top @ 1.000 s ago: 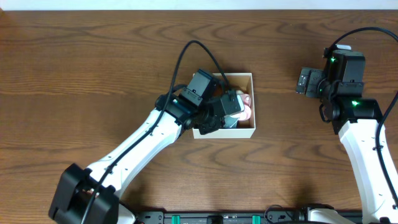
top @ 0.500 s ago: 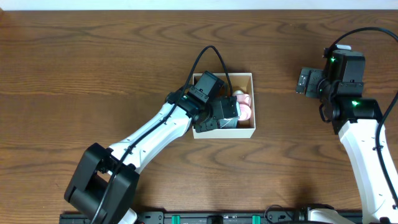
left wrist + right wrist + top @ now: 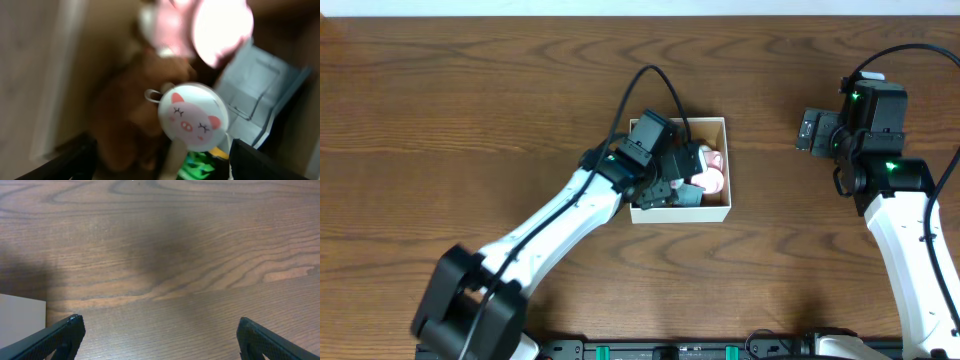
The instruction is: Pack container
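The container point(image 3: 708, 213), a shallow white-walled box with a tan inside, sits mid-table. My left gripper point(image 3: 672, 182) hangs inside it, open, holding nothing. In the blurred left wrist view, the left gripper point(image 3: 165, 162) has its dark fingers point(image 3: 75, 160) spread wide. Between them lie a round white pig-faced disc point(image 3: 193, 116), a brown plush point(image 3: 127, 115) and a green item point(image 3: 197, 167). A pink toy point(image 3: 210, 25) and a grey-blue box point(image 3: 255, 100) lie beyond. My right gripper point(image 3: 815, 130) is far right of the container, open over bare wood; the right gripper point(image 3: 160, 335) holds nothing.
Brown wooden tabletop point(image 3: 470, 110) surrounds the container. A white corner point(image 3: 20, 320) shows at the left edge of the right wrist view. The left arm's black cable point(image 3: 645, 85) loops over the container's back-left corner.
My left gripper has shifted slightly within the container, and its jaws have gone from shut to open. The right arm has not moved.
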